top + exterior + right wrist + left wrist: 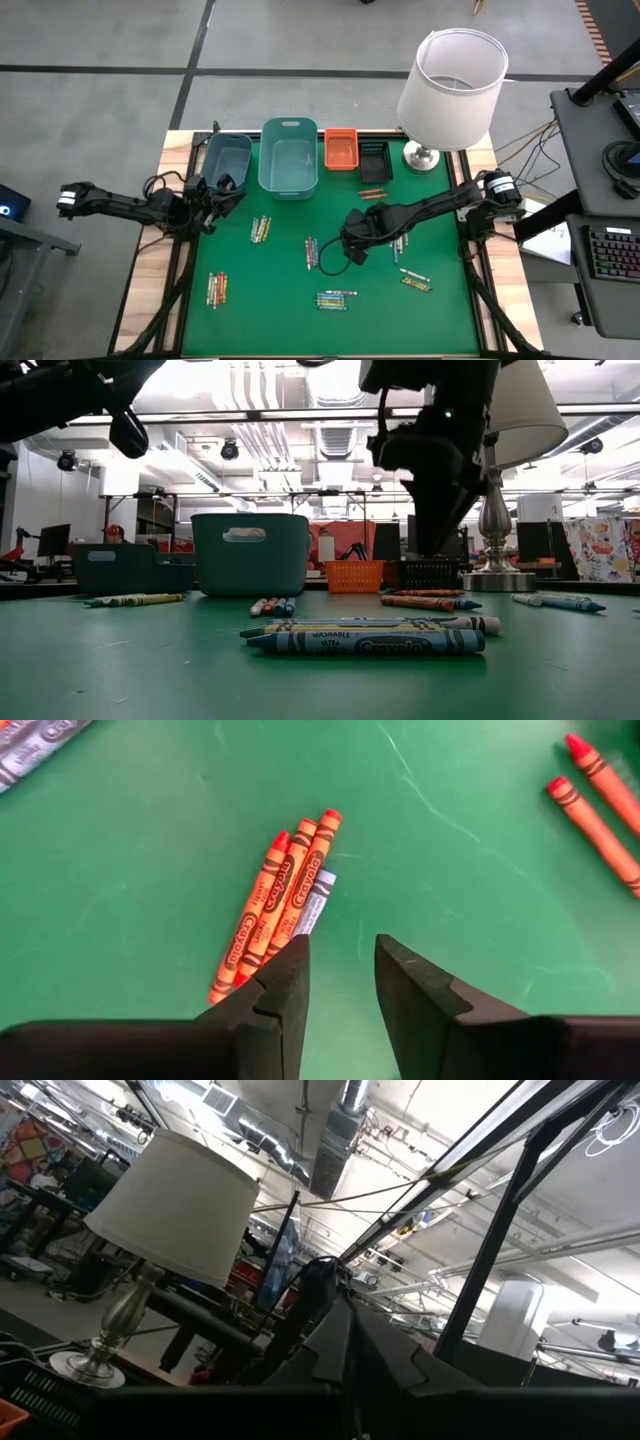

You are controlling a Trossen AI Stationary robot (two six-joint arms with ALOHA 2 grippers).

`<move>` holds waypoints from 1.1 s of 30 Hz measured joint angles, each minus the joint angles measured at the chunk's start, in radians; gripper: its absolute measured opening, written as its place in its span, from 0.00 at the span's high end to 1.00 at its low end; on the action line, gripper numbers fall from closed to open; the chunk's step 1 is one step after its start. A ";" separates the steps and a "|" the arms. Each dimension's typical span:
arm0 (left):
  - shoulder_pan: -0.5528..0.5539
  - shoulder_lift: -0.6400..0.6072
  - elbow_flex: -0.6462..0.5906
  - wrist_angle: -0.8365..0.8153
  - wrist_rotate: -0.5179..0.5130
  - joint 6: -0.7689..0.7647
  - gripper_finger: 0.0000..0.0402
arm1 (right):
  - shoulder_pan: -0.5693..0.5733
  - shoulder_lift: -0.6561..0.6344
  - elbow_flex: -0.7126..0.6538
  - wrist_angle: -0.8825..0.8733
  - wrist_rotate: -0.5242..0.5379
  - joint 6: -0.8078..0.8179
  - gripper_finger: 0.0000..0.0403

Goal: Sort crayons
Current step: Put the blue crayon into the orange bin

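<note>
The right gripper [340, 982] hung over the middle of the green desk [280, 310], its two fingers [285, 990] parted by a narrow gap and holding nothing. Just ahead of the fingertips lay four crayons [275, 905] pressed side by side: three orange-red ones and a grey-white one partly tucked beneath them. The fingers were close to this bunch, apart from it. Two more orange-red crayons [595, 805] lay well apart from the bunch.

The left gripper [213, 200] waited near the desk's left edge, beside the dark blue bin [226, 160], its fingers closed together and empty.

Seen from above, crayons lay in about seven loose clusters: one left of centre [260, 229], one at centre [311, 250], one near the front-left [217, 289], one near the front edge [336, 298], one toward the right [415, 279], one by the right arm [399, 246], and one near the black bin [373, 193]. The count within each cluster could not be told from there.

Four bins stood along the back edge: the dark blue one, a teal one [289, 157], an orange one [340, 150] and a black one [375, 160]. One lamp [450, 85] stood at the back-right corner
</note>
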State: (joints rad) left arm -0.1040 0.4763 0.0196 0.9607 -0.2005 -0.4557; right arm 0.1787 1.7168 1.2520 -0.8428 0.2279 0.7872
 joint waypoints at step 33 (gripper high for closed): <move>0.000 0.000 0.000 0.000 0.000 -0.002 1.00 | -0.010 -0.003 -0.201 0.264 0.034 0.053 0.79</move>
State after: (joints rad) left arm -0.1040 0.4763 0.0196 0.9607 -0.2005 -0.4580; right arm 0.1689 1.7135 1.0508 -0.5788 0.2620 0.8403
